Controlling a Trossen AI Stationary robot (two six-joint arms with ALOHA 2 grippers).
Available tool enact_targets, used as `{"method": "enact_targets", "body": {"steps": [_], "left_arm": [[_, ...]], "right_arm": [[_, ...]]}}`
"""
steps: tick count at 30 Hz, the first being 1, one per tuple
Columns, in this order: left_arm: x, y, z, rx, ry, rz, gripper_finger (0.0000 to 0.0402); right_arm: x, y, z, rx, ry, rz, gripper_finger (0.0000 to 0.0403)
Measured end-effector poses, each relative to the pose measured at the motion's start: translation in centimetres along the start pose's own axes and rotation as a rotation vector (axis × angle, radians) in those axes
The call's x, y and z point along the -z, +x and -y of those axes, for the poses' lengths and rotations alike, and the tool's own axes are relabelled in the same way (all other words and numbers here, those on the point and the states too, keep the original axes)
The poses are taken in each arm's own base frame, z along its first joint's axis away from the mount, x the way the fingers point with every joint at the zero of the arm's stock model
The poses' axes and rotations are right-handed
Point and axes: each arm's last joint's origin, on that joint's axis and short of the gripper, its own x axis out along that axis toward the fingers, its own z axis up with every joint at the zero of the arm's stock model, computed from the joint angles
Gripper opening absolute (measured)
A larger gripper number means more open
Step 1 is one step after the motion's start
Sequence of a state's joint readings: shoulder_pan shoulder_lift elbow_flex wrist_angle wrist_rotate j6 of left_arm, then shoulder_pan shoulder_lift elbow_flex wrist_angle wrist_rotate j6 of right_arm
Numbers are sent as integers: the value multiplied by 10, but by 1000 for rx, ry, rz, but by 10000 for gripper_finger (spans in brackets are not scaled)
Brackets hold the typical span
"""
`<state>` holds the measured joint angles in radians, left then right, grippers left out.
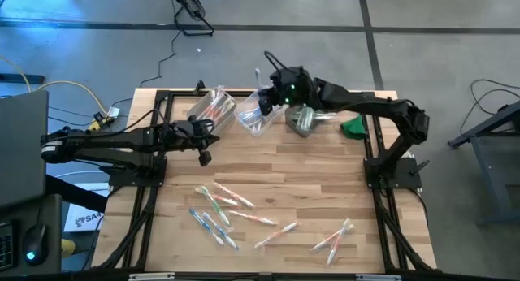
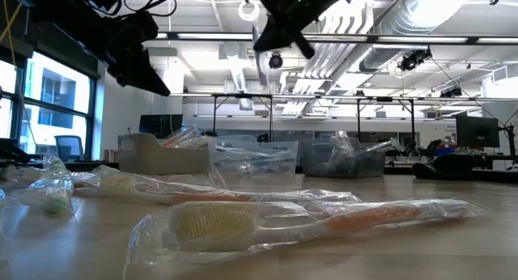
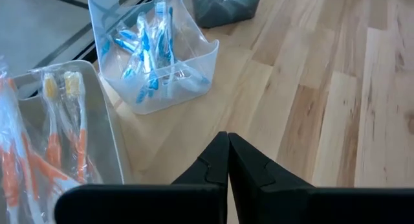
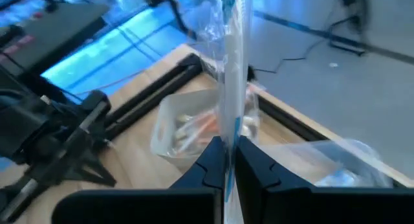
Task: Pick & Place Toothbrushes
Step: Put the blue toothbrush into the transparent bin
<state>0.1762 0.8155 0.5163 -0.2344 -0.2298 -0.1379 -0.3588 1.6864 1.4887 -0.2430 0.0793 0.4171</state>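
You see wrapped toothbrush (image 4: 231, 68) cut off by frame top in right wrist view; nearest toothbrush (image 2: 307, 223) blurred in low view.

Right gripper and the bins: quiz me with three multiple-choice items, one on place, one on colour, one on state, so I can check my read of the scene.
1. Where is the right gripper?
A. above the middle bin
B. over the loose toothbrushes
C. beside the green object

2. What colour are the brushes in the middle bin?
A. orange
B. blue
C. green

3. What state is the left gripper in?
A. open
B. shut on a brush
C. shut, holding nothing

Answers:
1 A, the high view shows it at the bin row.
2 B, the left wrist view shows blue handles inside.
3 C, its fingertips meet with nothing between them.
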Motion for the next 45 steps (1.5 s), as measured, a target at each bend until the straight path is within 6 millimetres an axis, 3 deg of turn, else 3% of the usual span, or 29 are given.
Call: {"method": "enact_targets", "body": {"steps": [9, 20, 34, 45], "left_arm": [[0, 0, 0, 0, -2, -1, 1], [0, 0, 0, 0, -54, 0, 1], [0, 0, 0, 1, -65, 0, 1], [0, 0, 0, 1, -78, 0, 1]], "right_arm": [[26, 70, 41, -13, 60, -72, 7], [54, 107, 75, 15, 149, -186, 7], [67, 104, 83, 61, 170, -328, 15], [67, 98, 88, 154, 131, -346, 146]]}}
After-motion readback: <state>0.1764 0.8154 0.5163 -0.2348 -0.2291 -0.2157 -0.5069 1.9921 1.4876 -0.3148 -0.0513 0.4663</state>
